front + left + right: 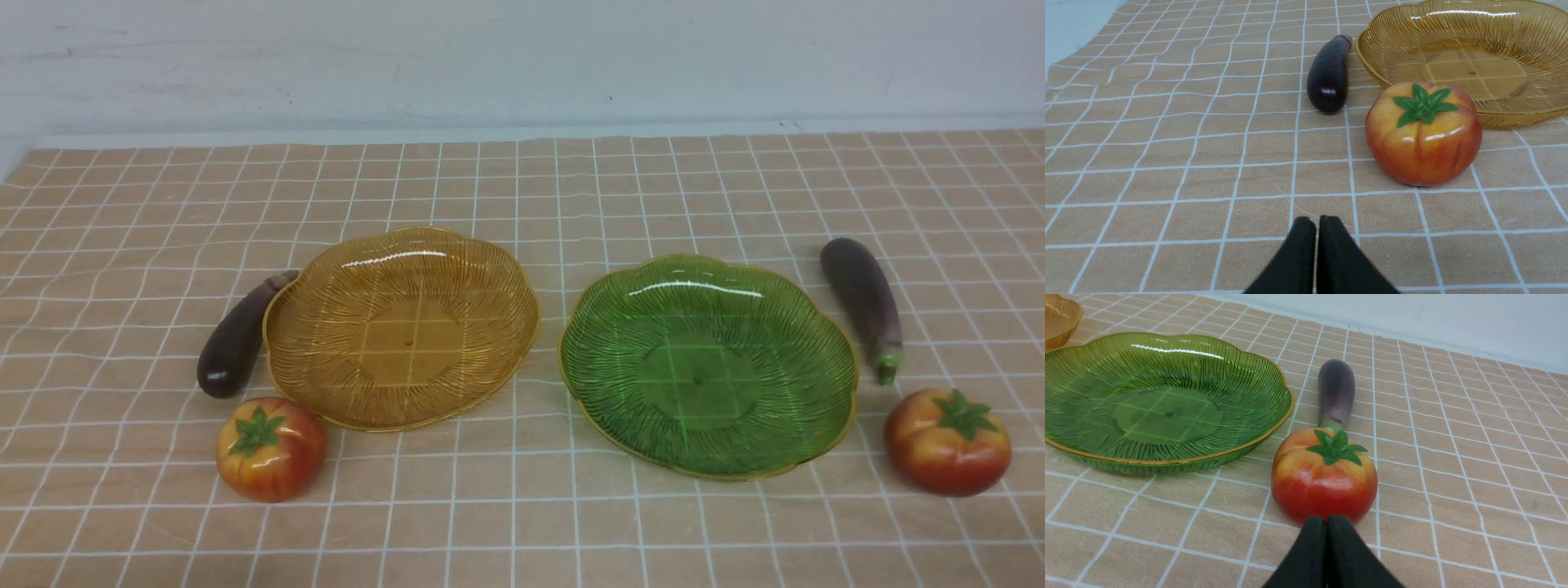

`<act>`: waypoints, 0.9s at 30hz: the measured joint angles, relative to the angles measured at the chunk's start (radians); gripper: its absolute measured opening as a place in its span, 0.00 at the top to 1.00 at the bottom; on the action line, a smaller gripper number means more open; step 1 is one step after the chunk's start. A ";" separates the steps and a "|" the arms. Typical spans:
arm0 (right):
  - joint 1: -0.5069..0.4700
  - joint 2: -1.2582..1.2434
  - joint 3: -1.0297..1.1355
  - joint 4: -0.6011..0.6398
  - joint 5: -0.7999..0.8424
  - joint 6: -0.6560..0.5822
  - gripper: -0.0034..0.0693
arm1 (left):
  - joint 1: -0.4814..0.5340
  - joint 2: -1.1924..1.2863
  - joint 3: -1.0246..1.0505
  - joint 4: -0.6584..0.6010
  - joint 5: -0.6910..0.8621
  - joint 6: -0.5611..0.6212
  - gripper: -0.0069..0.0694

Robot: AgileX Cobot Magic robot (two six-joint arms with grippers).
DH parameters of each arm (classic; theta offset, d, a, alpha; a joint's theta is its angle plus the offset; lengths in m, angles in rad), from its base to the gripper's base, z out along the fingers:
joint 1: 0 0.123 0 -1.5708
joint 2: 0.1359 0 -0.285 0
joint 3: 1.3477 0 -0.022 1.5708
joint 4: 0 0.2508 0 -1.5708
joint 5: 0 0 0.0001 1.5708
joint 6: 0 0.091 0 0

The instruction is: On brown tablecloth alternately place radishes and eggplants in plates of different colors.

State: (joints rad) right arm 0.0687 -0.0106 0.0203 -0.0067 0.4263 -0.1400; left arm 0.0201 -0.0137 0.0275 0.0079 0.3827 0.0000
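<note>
Radishes [269,447] [947,441], eggplants [237,339] [861,298] on brown tablecloth [522,506]

One eggplant lies just left of the amber plate [326,327], with a radish in front of it. Right of that sits the green plate [620,359], then the other eggplant and radish. Left gripper [1316,222] and right gripper [1327,520] hover low, jaws pressed together, holding nothing.

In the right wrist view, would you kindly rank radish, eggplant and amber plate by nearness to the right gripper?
From the right gripper:
1. Radish, just ahead.
2. Eggplant, behind the radish.
3. Amber plate, beyond the green plate.
</note>
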 joint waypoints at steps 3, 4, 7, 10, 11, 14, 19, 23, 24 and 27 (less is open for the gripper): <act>0.000 0.000 0.000 0.000 0.000 0.000 0.98 | 0.000 0.000 0.000 0.001 0.000 0.000 0.91; 0.000 0.000 0.000 0.000 0.000 0.000 0.98 | 0.000 0.000 0.000 0.004 0.000 0.000 0.91; 0.000 0.000 0.000 0.000 0.000 0.000 0.98 | 0.000 0.000 0.000 0.001 -0.001 0.000 0.91; 0.000 0.000 0.000 0.000 0.000 0.000 0.98 | 0.000 0.000 0.000 -0.080 -0.029 -0.045 0.91; 0.000 0.000 0.000 0.000 0.000 0.000 0.98 | 0.000 0.000 0.000 -0.116 -0.047 -0.059 0.91; 0.000 0.000 0.000 0.000 0.000 0.000 0.98 | 0.000 0.000 0.000 -0.247 -0.096 -0.116 0.91; 0.000 0.000 0.000 0.000 0.000 0.000 0.98 | 0.000 0.000 0.000 -0.384 -0.215 -0.140 0.91; 0.000 0.000 0.000 0.000 0.000 0.000 0.98 | 0.000 0.000 0.000 -0.419 -0.253 -0.140 0.91; 0.000 0.000 0.000 0.000 0.000 0.000 0.98 | 0.000 0.000 0.000 -0.419 -0.254 -0.140 0.91; 0.000 0.000 0.000 0.000 0.000 0.000 0.98 | 0.000 0.000 0.000 -0.422 -0.259 -0.138 0.91</act>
State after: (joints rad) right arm 0.0687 -0.0106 0.0203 -0.0067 0.4263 -0.1400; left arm 0.0201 -0.0137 0.0277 -0.4143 0.1238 -0.1380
